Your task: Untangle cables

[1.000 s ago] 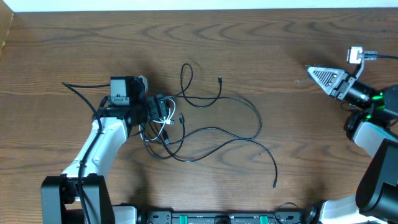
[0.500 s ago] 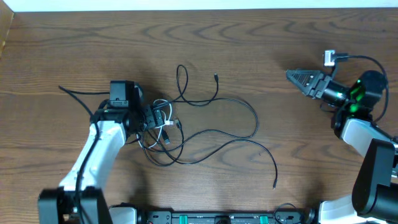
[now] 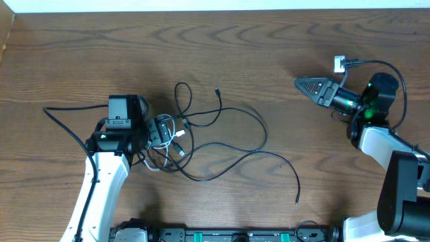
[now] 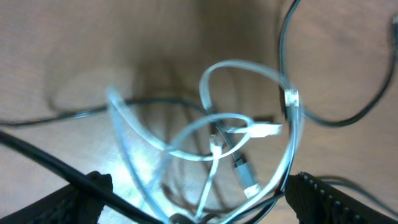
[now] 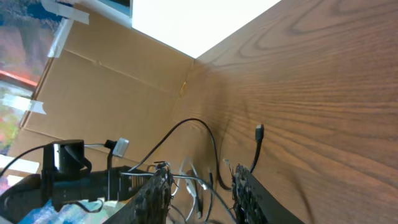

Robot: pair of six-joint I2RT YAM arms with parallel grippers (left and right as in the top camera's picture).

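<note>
The cables lie on the wooden table as a knot of thin black loops with one white cord in it. One black tail ends in a plug at the lower right. My left gripper sits on the knot's left side, open wide. In the left wrist view the white cord and a black cord run between the spread fingers of my left gripper. My right gripper hovers to the right of the cables and points left, open with nothing in it. The right wrist view shows my right gripper and a black plug beyond it.
A thick black arm wire trails left of the left wrist. A cardboard wall stands at the table's left end. The arm bases' rail runs along the front edge. Bare wood lies behind the cables.
My left gripper has shifted left and slightly toward the front, and the knot of cables has slid left with it. My right gripper has swung left toward the table's middle.
</note>
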